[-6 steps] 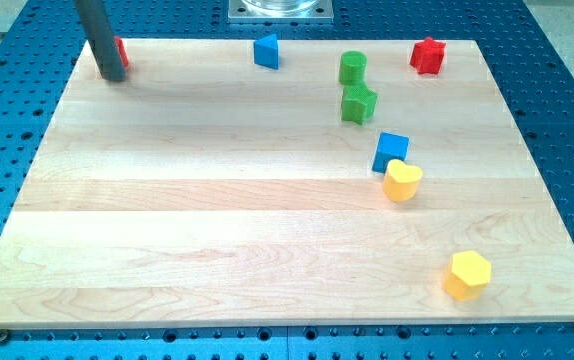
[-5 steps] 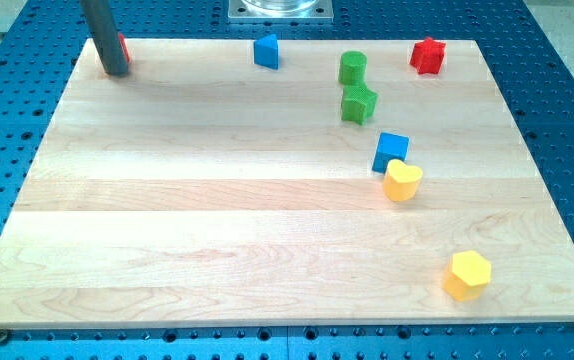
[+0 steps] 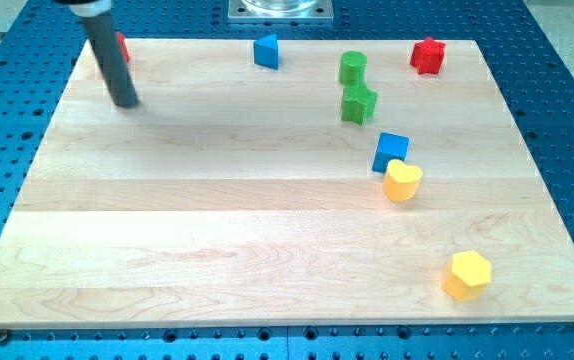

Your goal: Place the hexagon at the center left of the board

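Pale striped wood board point(image 3: 217, 230) on blue perforated table point(image 3: 567, 120). Yellow hexagon point(image 3: 467, 274), yellow heart point(image 3: 402, 181). Blue cube point(image 3: 391, 151), blue wedge point(image 3: 266, 51). Two green blocks point(image 3: 353, 68) point(image 3: 358, 103). Two red blocks point(image 3: 428, 55) point(image 3: 121, 47). Dark grey rod point(image 3: 112, 60).

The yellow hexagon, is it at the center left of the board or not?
Not there. The yellow hexagon lies near the board's bottom right; my tip is far away, top left.

My tip point(image 3: 125, 102) rests down, rod upright.

I see a red block point(image 3: 120, 46) far left, a blue block point(image 3: 265, 51), green cylinder point(image 3: 352, 68), green block point(image 3: 359, 104), red block point(image 3: 428, 56) far right, blue cube point(image 3: 391, 151) touching a yellow heart point(image 3: 402, 181).
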Available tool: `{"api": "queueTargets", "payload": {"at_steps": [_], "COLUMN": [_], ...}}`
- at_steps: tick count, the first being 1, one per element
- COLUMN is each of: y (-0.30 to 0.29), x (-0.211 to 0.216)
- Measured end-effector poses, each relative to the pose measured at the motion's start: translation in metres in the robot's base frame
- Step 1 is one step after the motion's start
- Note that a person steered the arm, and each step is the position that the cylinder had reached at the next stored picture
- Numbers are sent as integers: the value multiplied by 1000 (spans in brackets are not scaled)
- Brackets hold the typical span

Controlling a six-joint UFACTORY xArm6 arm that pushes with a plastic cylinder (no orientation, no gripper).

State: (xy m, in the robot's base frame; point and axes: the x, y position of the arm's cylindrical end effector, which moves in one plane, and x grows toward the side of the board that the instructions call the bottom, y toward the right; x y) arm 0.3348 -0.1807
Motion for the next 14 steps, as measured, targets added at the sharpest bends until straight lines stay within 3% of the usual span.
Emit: {"api": "queueTargets", "payload": {"at_steps": [1, 3, 4, 5, 6, 7, 8, 10, 11, 12, 13, 14], "y": [87, 210, 211, 316, 370, 437, 417, 260, 279, 235, 163, 129], "x": [25, 119, 219, 242, 212, 233, 262, 254, 274, 282, 268, 226]}}
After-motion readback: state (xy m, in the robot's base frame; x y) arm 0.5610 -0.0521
